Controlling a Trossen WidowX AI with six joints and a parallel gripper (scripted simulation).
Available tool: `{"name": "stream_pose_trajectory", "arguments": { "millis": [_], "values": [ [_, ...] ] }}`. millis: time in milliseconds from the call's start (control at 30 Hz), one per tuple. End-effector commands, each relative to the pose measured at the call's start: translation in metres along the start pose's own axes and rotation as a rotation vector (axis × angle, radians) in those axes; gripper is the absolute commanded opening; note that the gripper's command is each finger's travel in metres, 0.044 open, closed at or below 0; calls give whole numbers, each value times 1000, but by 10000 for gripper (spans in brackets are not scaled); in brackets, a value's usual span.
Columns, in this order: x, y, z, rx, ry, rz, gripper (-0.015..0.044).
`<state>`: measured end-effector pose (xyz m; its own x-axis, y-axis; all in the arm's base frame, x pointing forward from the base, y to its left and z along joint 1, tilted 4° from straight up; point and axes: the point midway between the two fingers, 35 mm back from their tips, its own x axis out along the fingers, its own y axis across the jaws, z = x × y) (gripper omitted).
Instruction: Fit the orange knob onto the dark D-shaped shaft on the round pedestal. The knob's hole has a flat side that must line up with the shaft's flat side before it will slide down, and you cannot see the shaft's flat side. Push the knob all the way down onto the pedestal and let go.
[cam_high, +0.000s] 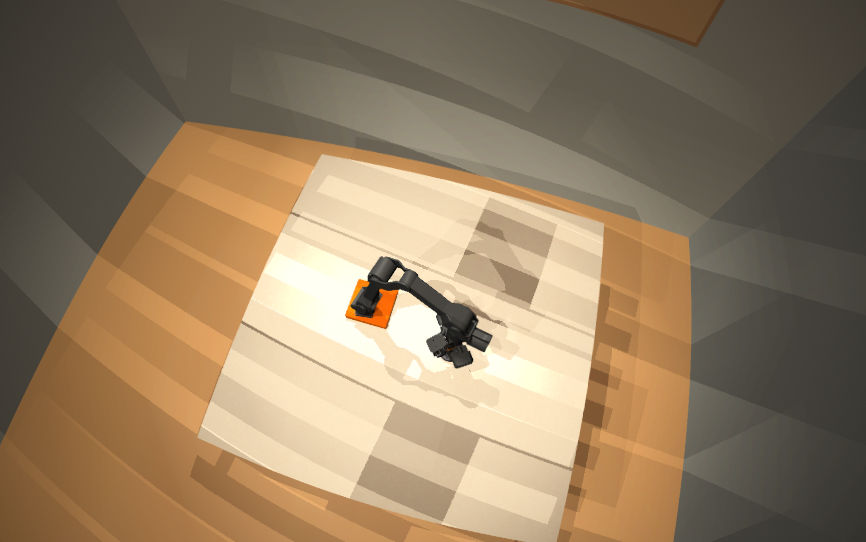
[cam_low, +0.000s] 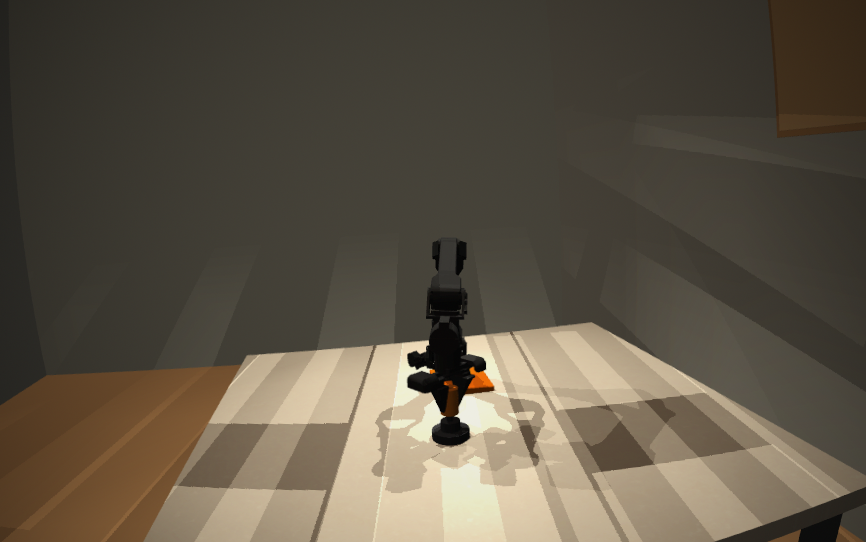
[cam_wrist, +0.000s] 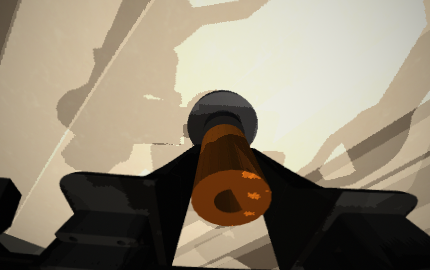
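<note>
The orange knob (cam_low: 452, 399) (cam_wrist: 225, 155) is an upright, slightly tapered cylinder. Its upper face shows in the wrist view, with a dark hole; part of the hole's inside is lighter. My gripper (cam_high: 452, 352) (cam_low: 450, 410) (cam_wrist: 224, 151) is shut on the knob, one dark finger on each side. The knob is over the middle of the dark round pedestal (cam_low: 450, 434) (cam_wrist: 204, 109), its lower end at or just above the raised collar. I cannot tell whether they touch. The shaft is hidden, and so is its flat side. In the top view the arm mostly covers knob and pedestal.
The arm's orange base plate (cam_high: 376, 318) (cam_low: 483, 385) lies on the pale table (cam_high: 287, 396) (cam_low: 268, 517), behind the pedestal in the exterior view. Striped light and the arm's shadows cross the table top around the pedestal.
</note>
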<state>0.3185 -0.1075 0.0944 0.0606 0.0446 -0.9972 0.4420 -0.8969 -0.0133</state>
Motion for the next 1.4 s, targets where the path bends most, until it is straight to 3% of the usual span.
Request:
{"name": "stream_pose_trajectory", "arguments": {
  "millis": [0,233,467,1367],
  "values": [
    [0,0,0,5,1,1,0],
    [-5,-3,2,14,1,1,0],
    [-6,-2,2,214,1,1,0],
    [-1,-1,1,214,1,1,0]
  ]
}}
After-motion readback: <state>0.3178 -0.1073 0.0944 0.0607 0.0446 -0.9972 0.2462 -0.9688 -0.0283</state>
